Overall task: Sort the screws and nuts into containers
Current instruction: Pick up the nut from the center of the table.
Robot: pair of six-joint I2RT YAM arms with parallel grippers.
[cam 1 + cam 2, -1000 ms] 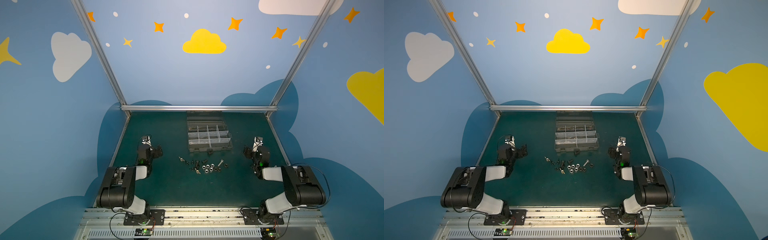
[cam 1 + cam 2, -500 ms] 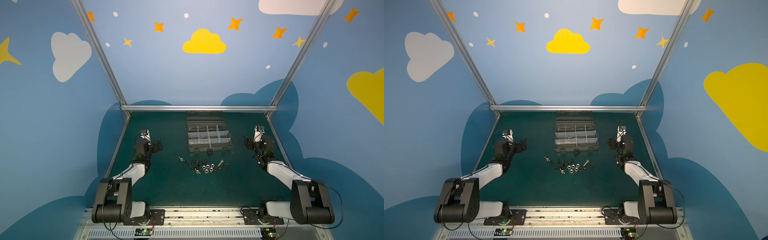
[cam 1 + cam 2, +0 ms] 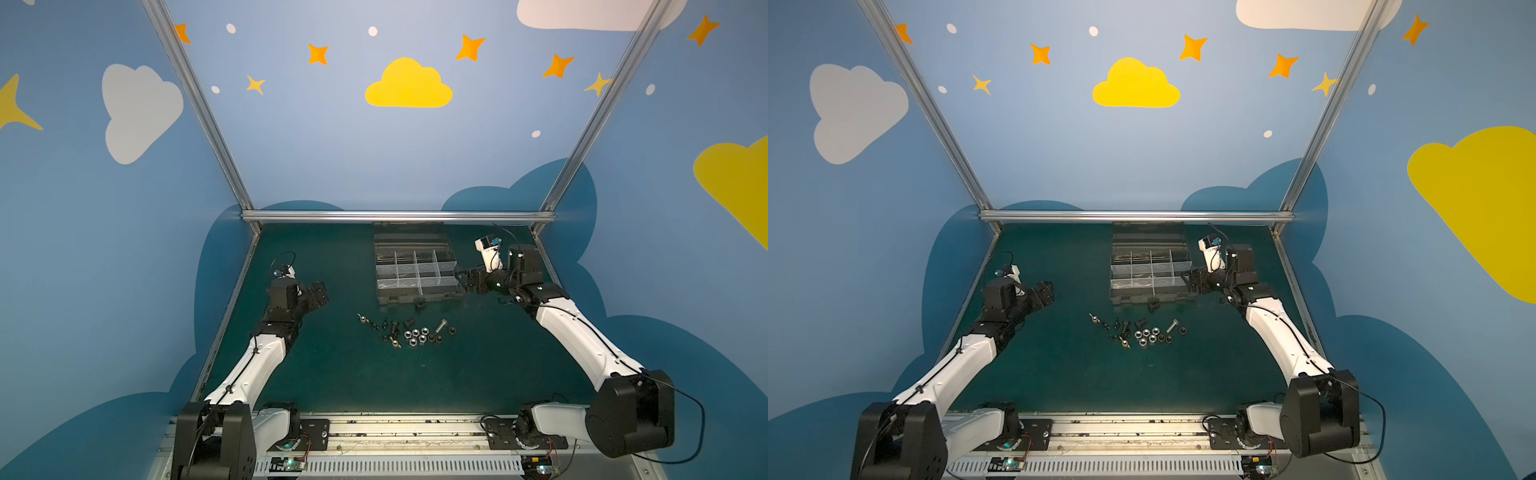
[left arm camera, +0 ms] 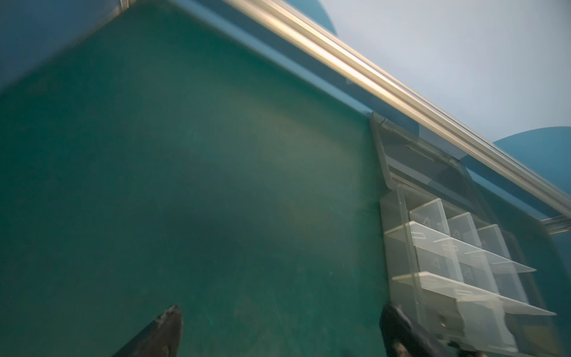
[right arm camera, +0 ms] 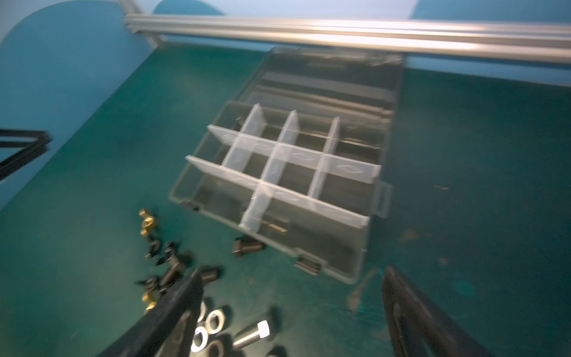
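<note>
Left of centre in a top view: left gripper [image 3: 318,292] hangs over bare mat [image 3: 332,374], well apart from the parts. Left wrist view shows its fingers [image 4: 160,330] spread wide with nothing between them.

Centre, lower part of the mat: screws [image 3: 392,328] and nuts [image 3: 417,334] in one loose scatter, all lying on the mat. Brass ones [image 3: 361,319] sit at the scatter's left edge, black screws next. The silver nuts are bunched and touching in the middle, with a long silver bolt [image 3: 441,325] toward the right. One black screw [image 3: 421,306] lies alone, just beside the box's front wall.

Handling, as judged:
- All parts are small, hard, light metal with smooth faces.
- Nuts lie flat and low, so pads must come right down to the mat and pinch across two flats.
- Bunched nuts may skid or lift in pairs, so an outer one is the better start.
- Screws will likely roll on their shanks. Take them across the shank, close under the head.
- The bolt looks the easiest hold, at mid-shank.

Centre, above the scatter: box [image 3: 415,297] open, lid [image 3: 409,237] laid back toward the rail [image 3: 399,216]. Whitish dividers [image 5: 278,154] mark off the compartments [image 5: 290,176]. Too blurred to tell what lies in them.

Right of centre: right gripper [image 3: 467,280] by the box's right end, off the mat, jaws wide and empty. In the right wrist view the nuts and bolt lie low in frame, beside the finger [image 5: 173,309] at lower left
</note>
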